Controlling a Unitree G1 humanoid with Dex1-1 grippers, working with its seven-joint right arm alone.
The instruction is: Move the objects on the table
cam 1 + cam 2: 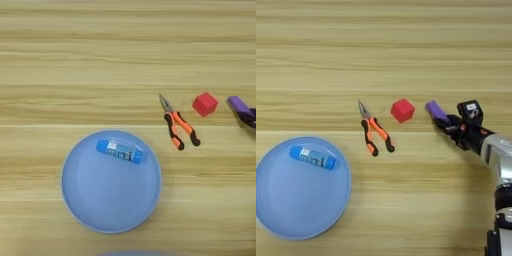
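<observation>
The jaws of the right gripper (443, 120) grasp the purple block (436, 110), just right of the red cube (402, 110). Left of that cube lie pliers (375, 131); the glue stick (312, 157) rests in the plate (286, 210).

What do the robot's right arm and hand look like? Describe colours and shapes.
The forearm is a smooth silver cylinder. It ends in a black hand with dark fingers and a boxy black block on top bearing a small pale marking. Darker black parts continue below the forearm at the frame's lower right.

Red cube (402, 110) and pliers (375, 132) just left of hand (442, 120)
</observation>
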